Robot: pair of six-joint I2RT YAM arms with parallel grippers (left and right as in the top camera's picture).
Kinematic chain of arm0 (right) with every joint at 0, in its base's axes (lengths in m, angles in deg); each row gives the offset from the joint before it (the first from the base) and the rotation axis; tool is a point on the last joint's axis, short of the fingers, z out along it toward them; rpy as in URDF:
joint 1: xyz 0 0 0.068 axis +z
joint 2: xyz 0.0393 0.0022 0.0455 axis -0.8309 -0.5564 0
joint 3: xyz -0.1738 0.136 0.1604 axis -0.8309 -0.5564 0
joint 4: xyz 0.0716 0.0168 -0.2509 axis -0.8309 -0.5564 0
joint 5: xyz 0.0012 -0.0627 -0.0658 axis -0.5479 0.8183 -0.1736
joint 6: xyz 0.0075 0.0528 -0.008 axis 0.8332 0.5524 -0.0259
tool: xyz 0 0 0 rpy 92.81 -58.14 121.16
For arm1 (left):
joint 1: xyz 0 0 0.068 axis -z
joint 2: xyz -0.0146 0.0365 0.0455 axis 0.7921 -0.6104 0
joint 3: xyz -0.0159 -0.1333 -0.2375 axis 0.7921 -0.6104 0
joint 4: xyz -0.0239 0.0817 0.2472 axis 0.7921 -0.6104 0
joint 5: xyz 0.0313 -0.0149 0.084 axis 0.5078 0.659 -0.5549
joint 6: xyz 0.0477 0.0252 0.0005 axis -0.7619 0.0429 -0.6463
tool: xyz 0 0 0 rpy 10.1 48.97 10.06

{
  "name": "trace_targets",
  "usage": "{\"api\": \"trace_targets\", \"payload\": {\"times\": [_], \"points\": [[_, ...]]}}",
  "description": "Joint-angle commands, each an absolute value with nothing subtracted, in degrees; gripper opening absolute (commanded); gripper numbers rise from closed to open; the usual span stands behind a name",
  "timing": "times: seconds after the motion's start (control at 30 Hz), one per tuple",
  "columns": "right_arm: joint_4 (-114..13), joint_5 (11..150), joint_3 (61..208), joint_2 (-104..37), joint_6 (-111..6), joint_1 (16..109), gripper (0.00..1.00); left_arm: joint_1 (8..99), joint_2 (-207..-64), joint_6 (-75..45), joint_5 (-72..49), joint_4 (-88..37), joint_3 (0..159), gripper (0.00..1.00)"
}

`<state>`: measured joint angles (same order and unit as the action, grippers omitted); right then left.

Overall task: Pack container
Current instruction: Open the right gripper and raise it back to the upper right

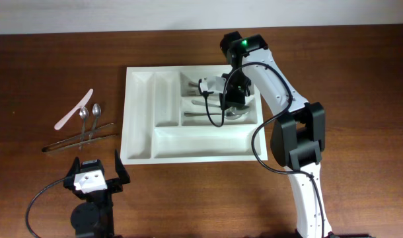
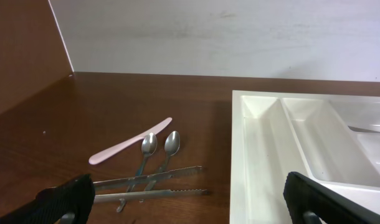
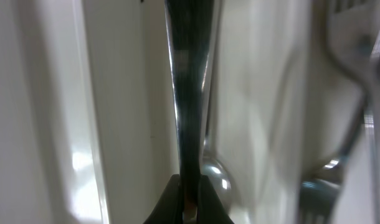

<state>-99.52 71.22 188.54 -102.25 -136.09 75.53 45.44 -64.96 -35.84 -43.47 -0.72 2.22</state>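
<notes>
The white cutlery tray lies mid-table and also shows in the left wrist view. My right gripper hangs over its far right compartments. In the right wrist view this gripper is shut on the thin handle of a metal utensil, held just above the tray; its working end is out of sight. Forks and spoons lie in those compartments. My left gripper is open and empty near the front left, with its fingers spread wide.
Left of the tray lie a pink plastic knife, two small spoons and metal tongs. The tray's left slots and long front compartment hold nothing. A white wall stands behind the table.
</notes>
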Motion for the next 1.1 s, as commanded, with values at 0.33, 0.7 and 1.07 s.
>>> {"api": "trace_targets", "payload": {"times": [0.33, 0.7, 1.07], "points": [[-98.12, 68.97, 188.04, -102.58, -136.71, 75.68, 0.79, 45.07, -64.89, -36.92, -42.84, -0.57, 1.94, 0.99], [-97.18, 69.95, 200.76, -102.42, -117.06, 75.11, 0.99, 45.07, -64.89, -36.92, -42.84, -0.59, 1.94, 0.99], [-89.6, 83.46, 211.88, -102.44, -81.85, 63.0, 0.99, 45.07, -64.89, -36.92, -42.84, -0.59, 1.94, 0.99]]}}
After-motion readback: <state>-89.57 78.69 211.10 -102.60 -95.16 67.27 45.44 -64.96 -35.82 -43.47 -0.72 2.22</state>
